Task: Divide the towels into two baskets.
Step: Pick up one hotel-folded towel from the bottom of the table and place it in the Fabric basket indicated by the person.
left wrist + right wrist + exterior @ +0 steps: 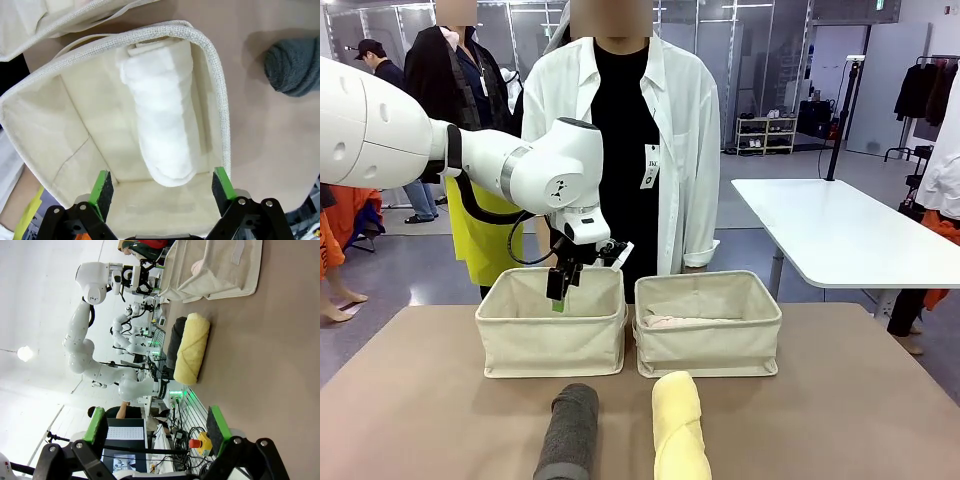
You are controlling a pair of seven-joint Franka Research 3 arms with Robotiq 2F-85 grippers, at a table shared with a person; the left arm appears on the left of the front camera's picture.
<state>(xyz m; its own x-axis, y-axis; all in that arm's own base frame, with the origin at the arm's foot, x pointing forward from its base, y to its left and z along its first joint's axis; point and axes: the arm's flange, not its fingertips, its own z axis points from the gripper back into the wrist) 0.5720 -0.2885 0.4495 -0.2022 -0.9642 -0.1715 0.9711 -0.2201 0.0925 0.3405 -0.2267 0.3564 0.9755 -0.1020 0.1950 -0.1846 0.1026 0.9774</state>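
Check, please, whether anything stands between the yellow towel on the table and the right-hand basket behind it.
Nothing visible does. The yellow towel lies on the table just in front of the right basket, with bare tabletop between them. A pink towel lies inside that basket. The open left gripper hangs over the left basket, aside.

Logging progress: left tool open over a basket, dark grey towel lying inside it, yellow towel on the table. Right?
Wrong colour: the left wrist view shows the white towel in the basket; the dark grey towel lies on the table outside it. Left tool open, yellow towel on the table: correct.
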